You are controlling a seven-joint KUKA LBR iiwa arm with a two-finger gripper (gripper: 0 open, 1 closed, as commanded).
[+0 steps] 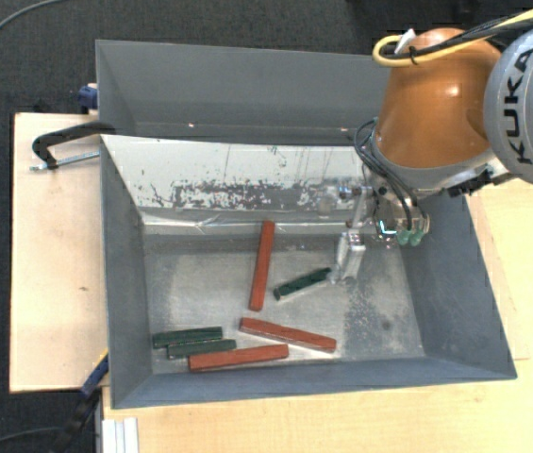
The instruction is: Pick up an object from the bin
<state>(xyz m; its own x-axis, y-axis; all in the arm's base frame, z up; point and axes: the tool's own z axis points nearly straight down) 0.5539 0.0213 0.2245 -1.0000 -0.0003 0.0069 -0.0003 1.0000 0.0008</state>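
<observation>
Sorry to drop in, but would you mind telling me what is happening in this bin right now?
The arm reaches in from the right, and its gripper is low in the bin, at the right end of a small green stick lying mid-floor. That stick is not lifted yet. A red stick lies just left of it, and other sticks lie near the front wall.

The floor of the bin [123,281] is bare at left-centre and in the right front part; both zones allow descent. At mid-floor a long red stick [262,264] runs front to back. A dark green stick [302,283] lies just right of it, its far end beside the gripper [348,264]. Along the front wall, a pair of green sticks [188,335], a front red stick [238,357] and a slanted red stick [287,335] crowd the passage.
</observation>
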